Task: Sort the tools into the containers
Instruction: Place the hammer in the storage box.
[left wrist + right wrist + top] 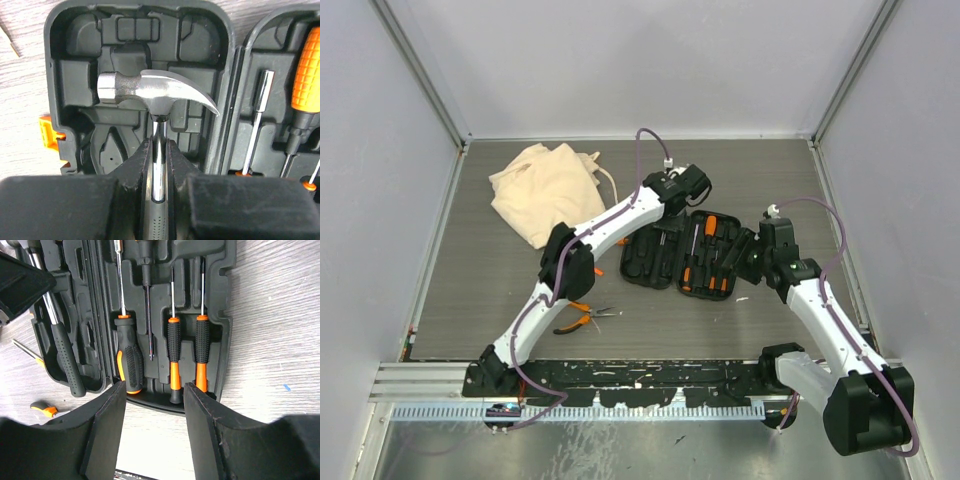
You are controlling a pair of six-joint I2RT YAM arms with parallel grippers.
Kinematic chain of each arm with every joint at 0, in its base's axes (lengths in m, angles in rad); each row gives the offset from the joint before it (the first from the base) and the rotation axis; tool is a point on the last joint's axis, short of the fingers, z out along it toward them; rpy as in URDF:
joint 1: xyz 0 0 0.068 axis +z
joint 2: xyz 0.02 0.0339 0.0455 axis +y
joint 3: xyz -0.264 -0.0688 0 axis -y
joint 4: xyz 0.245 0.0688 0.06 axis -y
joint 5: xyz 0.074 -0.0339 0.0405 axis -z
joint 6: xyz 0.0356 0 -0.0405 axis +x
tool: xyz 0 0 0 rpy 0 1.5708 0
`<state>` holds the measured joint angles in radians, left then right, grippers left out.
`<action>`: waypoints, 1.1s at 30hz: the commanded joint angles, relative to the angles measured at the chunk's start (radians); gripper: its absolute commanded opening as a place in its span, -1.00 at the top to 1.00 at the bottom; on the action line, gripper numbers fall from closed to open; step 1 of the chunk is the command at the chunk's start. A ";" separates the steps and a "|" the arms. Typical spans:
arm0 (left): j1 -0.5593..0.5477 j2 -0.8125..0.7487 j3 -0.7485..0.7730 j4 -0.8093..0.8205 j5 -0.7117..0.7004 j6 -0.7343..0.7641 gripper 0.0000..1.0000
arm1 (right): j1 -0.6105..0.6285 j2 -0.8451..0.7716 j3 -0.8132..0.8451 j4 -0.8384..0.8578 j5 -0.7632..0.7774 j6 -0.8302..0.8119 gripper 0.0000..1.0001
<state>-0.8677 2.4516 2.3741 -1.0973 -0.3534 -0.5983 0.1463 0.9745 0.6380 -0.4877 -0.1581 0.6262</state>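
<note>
Tool case (642,270): black hard plastic, lying open in two halves at the middle of the surface (470,290). An orange latch (47,132) sits on the left half's outer edge.
Left half, contents: we find moulded recesses with the hammer (150,90) over them, its steel claw head lying across them. We cannot tell whether it touches the plastic.
Right half, contents: we count orange-and-black screwdrivers (173,347) seated side by side in their slots, two stout and two slim.
Cloth bag (545,190): beige, slumped at the back left, apart from the case. Its inside is hidden from us.
Pliers (582,318): loose on the surface, nearer the front than the case and to its left.
Left jaws: clenched on the hammer's steel neck just below the head.
Right jaws: released, holding nothing, at the right-hand edge of the right half.
</note>
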 commanded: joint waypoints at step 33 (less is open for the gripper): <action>0.052 -0.059 -0.039 0.204 0.066 0.018 0.33 | -0.005 -0.027 0.000 -0.006 0.013 -0.019 -0.10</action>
<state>-0.8215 2.4943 2.3989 -0.9703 -0.3157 -0.6083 0.1463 0.9745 0.6224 -0.5041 -0.1577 0.6228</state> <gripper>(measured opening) 0.303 0.549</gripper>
